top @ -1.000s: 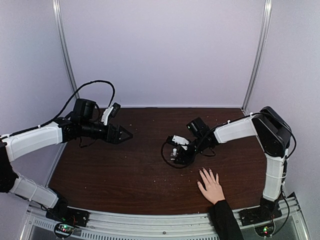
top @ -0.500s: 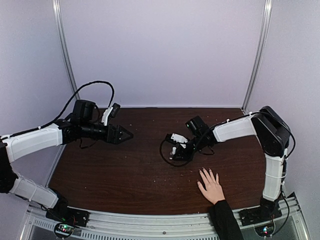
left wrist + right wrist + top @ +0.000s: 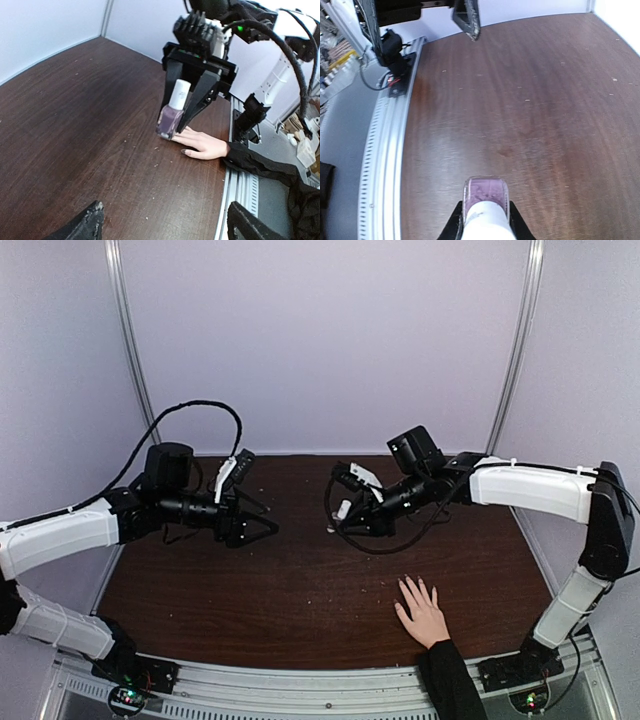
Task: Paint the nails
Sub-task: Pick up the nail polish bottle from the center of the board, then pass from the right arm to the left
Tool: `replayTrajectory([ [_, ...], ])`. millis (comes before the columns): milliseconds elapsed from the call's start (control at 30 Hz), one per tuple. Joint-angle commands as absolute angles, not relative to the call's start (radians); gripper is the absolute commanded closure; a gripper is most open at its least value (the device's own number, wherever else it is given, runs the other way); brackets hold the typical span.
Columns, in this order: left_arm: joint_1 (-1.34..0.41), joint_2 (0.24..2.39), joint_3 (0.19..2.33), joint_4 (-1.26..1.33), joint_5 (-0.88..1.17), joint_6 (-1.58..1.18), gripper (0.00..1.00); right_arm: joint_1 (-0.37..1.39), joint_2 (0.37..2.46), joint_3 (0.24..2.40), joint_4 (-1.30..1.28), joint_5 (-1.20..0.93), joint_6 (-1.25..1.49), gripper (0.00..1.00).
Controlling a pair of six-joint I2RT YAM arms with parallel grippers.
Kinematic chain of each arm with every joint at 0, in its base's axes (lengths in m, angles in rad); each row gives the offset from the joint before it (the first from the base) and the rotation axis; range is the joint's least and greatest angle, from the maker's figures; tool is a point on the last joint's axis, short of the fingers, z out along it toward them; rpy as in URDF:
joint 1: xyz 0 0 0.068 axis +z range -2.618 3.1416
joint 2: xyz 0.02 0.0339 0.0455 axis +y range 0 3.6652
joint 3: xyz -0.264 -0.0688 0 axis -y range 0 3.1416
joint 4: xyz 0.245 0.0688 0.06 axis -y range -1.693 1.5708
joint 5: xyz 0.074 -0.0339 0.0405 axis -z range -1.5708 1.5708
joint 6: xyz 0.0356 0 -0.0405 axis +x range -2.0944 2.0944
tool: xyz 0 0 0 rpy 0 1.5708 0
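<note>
At the near edge runs a perforated aluminium rail [image 3: 300,680] carrying both arm bases.

Just beyond it, right of centre, a light-skinned human hand with a black sleeve [image 3: 424,614] lies palm down on the dark brown wood-grain counter [image 3: 250,590]. Its five fingers are spread and point away from the rail. The nails [image 3: 184,151] sit at those fingertips, close to the near edge. They are too small to assess from overhead. In the left wrist view the tip of the nearest digit reads dark.

Mid-counter, left side: the left end effector [image 3: 268,520] is spread wide with nothing between its black fingers. It points toward the right arm and stands well apart from it.

Mid-counter, centre: the right end effector [image 3: 173,125] is pinching a small clear glass bottle of lilac polish with a pale cap [image 3: 486,192]. A black finger runs down each side of it. The bottle is roughly upright, cap uppermost. It sits farther from the rail than the hand, apart from it, and appears raised off the counter.

Small pale specks are scattered over the wood. Pale lilac walls [image 3: 320,340] close the far side.
</note>
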State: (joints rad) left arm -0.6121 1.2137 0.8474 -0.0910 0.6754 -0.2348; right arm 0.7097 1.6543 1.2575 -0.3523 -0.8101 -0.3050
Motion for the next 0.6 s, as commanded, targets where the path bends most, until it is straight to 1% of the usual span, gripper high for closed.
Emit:
replayTrajectory([
  [0, -0.667, 1.215, 0.869, 0.032, 0.749, -0.134, 0.16, 0.770, 1.628, 1.302, -0.509, -0.872, -0.304, 0.93],
  [233, -0.741, 1.248, 0.883, 0.101, 0.747, -0.083, 0.27, 0.830, 1.641, 1.382, -0.654, -0.823, -0.337, 0.98],
  [567, -0.834, 1.322, 0.926, 0.146, 0.685, -0.050, 0.43, 0.873, 1.656, 1.455, -0.733, -0.795, -0.343, 1.00],
])
